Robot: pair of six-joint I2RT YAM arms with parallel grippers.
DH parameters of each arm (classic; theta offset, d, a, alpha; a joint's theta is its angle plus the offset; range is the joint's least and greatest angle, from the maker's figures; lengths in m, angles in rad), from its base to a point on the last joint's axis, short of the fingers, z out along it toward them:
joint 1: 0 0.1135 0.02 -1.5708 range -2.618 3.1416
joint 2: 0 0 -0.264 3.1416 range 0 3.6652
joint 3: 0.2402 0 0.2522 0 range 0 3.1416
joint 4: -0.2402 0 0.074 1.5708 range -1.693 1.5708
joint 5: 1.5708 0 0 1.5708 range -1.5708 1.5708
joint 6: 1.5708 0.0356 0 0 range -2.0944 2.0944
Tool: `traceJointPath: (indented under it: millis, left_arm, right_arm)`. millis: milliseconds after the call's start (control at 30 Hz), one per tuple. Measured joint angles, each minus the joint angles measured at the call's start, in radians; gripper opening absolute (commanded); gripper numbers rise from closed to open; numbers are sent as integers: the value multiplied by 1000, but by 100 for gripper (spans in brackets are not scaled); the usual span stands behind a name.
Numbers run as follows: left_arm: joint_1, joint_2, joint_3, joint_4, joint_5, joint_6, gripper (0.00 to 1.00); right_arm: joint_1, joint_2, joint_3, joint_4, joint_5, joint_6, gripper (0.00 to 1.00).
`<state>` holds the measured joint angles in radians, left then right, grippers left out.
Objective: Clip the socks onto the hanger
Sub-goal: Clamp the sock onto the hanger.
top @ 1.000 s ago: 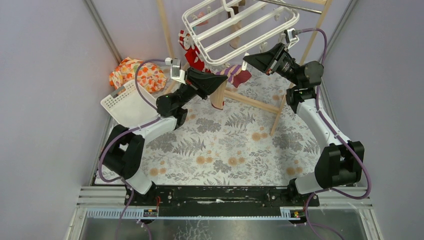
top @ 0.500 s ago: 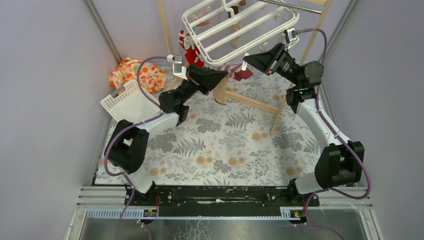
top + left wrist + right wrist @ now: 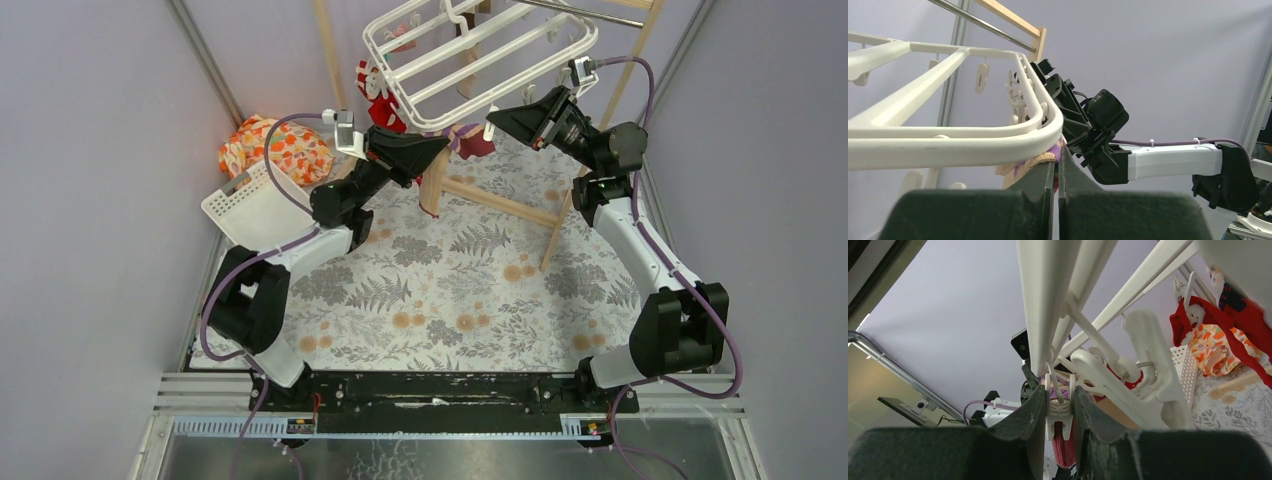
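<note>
The white grid hanger (image 3: 470, 55) hangs tilted from the wooden rack. My left gripper (image 3: 443, 147) is shut on the purple-and-maroon striped sock (image 3: 472, 143) and holds its cuff up against the hanger's near corner. In the left wrist view the gripper (image 3: 1058, 156) pinches the sock's knit edge (image 3: 1040, 159) right under the hanger rim (image 3: 973, 145). My right gripper (image 3: 1058, 400) is shut on a white clip (image 3: 1058, 412), and the sock's maroon part (image 3: 1064, 445) hangs beyond it. It shows in the top view (image 3: 493, 124) as well. Two red socks (image 3: 378, 92) hang clipped at the hanger's left side.
The wooden pole rack (image 3: 490, 200) stands under the hanger between both arms. An orange floral cloth bundle (image 3: 275, 148) and a white slotted basket (image 3: 255, 205) lie at the left wall. Grey walls close in both sides.
My left gripper has risen and moved slightly back with the striped sock, bringing it under the hanger's near corner. The right gripper has stayed at the clip.
</note>
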<state>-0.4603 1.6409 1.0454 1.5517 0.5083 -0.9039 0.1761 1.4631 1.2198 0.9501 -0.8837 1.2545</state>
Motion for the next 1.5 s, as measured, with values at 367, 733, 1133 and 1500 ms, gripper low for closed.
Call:
traceJointPath:
  millis: [367,733,1133,1500]
  left_arm:
    - [-42,2,0,0,-17,26,0]
    - [-45,21,3,1,-45,45,0]
    - [-73,36,39,-1,-64,46,0]
    - [-79,36,39,0,-65,47,0]
  right_arm:
    - [-2,0,0,5,1,27,0]
    - [-2,0,0,5,1,38,0]
    - [-3,-16,-2,-98,10,-50,0]
    - [-5,-25,-2,-123,6,-78,40]
